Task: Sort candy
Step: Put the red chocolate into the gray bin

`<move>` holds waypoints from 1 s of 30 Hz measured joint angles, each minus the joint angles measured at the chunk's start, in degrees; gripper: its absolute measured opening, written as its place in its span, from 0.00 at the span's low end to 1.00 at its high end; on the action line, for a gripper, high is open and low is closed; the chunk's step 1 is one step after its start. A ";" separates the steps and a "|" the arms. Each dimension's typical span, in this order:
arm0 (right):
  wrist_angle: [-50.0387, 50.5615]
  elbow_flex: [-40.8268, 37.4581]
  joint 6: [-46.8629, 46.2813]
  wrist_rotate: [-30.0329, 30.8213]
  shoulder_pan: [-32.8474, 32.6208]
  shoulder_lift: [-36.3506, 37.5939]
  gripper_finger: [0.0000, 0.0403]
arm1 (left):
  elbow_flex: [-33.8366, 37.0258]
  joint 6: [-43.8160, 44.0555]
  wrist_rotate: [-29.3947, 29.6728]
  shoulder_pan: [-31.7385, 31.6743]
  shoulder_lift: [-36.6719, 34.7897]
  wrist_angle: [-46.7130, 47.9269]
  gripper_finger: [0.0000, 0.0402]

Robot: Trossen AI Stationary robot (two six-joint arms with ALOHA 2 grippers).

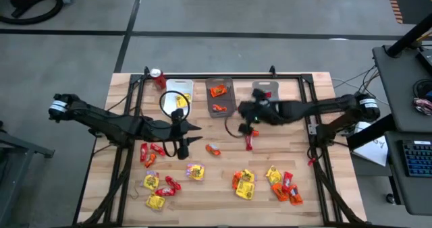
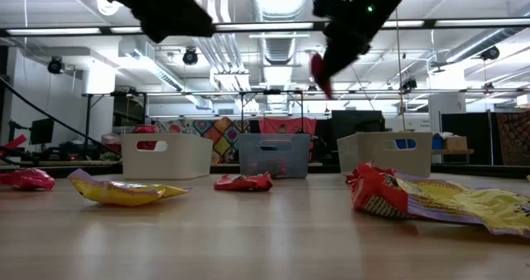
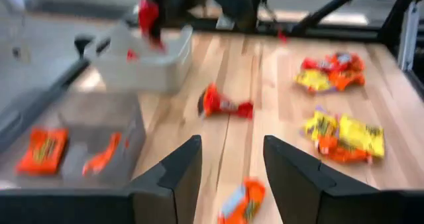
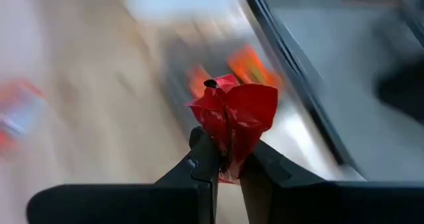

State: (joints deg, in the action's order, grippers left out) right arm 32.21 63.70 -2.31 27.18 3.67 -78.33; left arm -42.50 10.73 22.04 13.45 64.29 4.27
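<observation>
The candy is small shiny packets in yellow, orange and red, scattered over the near half of the wooden table (image 1: 223, 167). My right gripper (image 1: 247, 135) hangs above the table's middle, just in front of the bins, shut on a red packet (image 4: 233, 112) that also shows in the low view (image 2: 319, 73). My left gripper (image 1: 192, 135) is open and hovers left of the middle; an orange packet (image 3: 242, 201) lies on the table below its fingers and a red one (image 3: 224, 106) lies beyond them. Yellow candy lies in the left white bin (image 1: 177, 96), orange candy in the grey bin (image 1: 219, 96). My right gripper pinches the red packet between its two fingers by one crumpled end (image 4: 228, 159). The fingers point downward. The packet is lifted clear of the table, and in the low view it hangs below the gripper (image 2: 331, 52).
Three bins stand in a row at the far edge; the right white one (image 1: 266, 92) lies under my right arm. A red soda can (image 1: 158, 77) stands at the far left corner. Packets cluster near-left (image 1: 158, 184) and near-right (image 1: 280, 182). Black frame rails border the table.
</observation>
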 joint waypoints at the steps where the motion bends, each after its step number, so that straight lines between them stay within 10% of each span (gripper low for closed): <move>1: 5.06 1.52 0.00 -0.02 1.66 -0.19 0.09 | 0.00 1.20 0.02 0.00 -0.67 2.01 0.36; 8: 22.53 4.95 9.46 -0.41 12.99 -1.27 0.09 | 0.00 4.80 0.00 0.00 -2.49 7.58 0.35; 30: 18.54 -0.87 25.31 -8.18 27.77 -9.51 0.10 | 0.00 4.18 0.00 0.00 -0.86 7.93 0.35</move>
State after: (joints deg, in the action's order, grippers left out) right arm 50.75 62.83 23.00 19.00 31.44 -87.83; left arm -42.50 14.92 22.04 13.45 63.43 12.21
